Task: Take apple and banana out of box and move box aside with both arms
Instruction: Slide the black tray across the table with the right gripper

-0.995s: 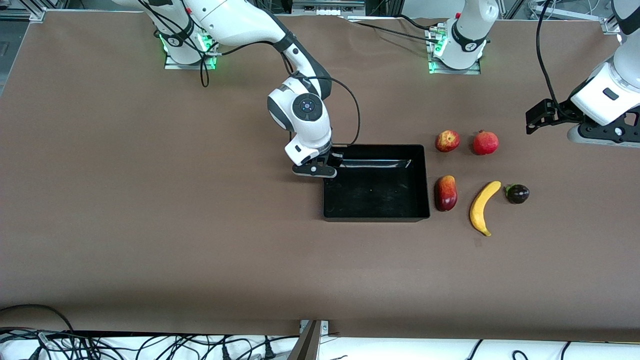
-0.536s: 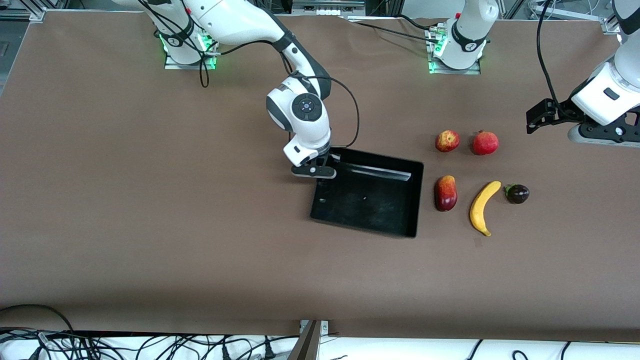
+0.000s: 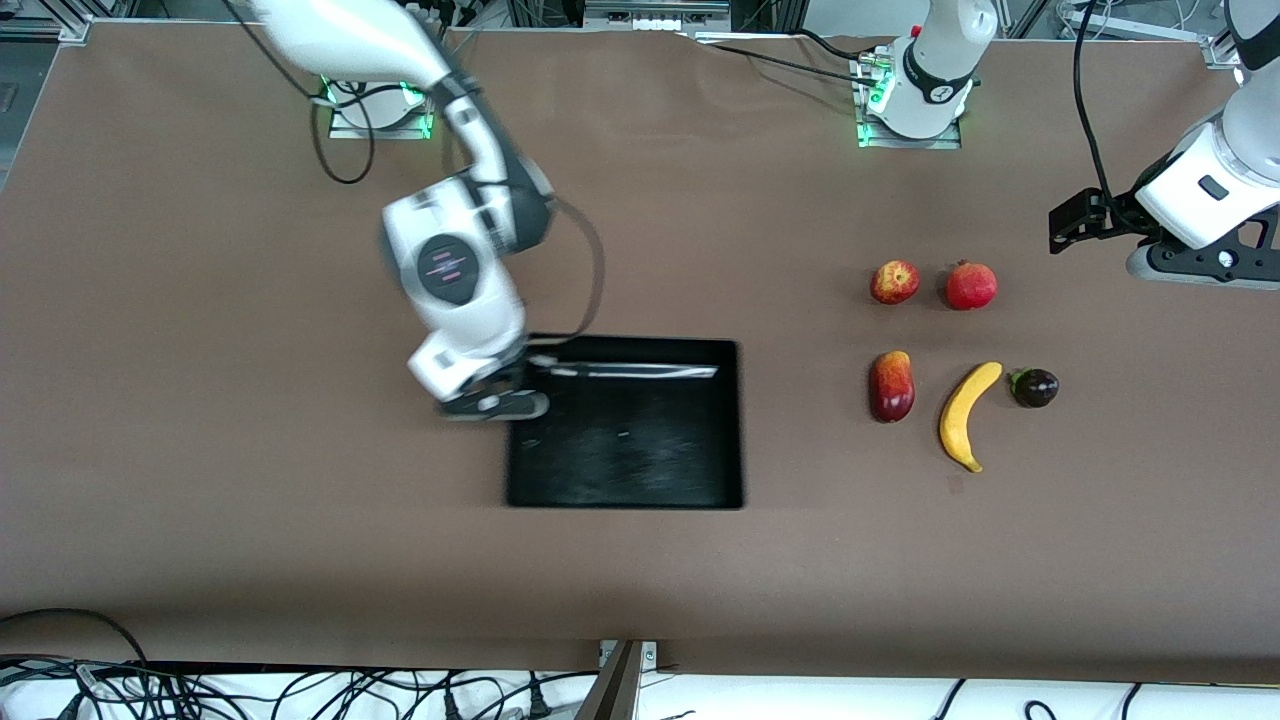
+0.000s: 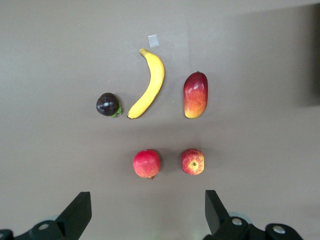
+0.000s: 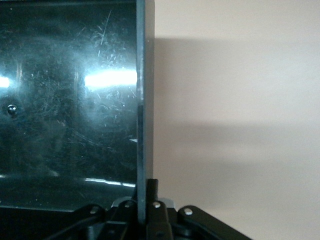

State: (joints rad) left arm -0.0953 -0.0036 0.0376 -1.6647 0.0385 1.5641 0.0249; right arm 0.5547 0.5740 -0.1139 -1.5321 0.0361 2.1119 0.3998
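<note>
Right hand pinches black box wall at corner, mid-bench. Left hand spread, over apple and banana at left arm's end.

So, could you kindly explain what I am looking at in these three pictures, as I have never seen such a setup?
These are two white robot arms bolted along one edge of a brown table. The wide picture comes from a high camera facing them; the other two come from small cameras on each arm's wrist.

The right gripper is shut on the wall of the box, a shallow black tray, at the corner toward the right arm's end of the table. Its wrist view shows that thin wall running between the fingers.

The left gripper is open and hangs over the table near the fruits, holding nothing. Its wrist camera looks down on them: a banana, an apple, a round red fruit, a red and yellow mango-like fruit and a small dark one.

No fruit is in the box yet.
</note>
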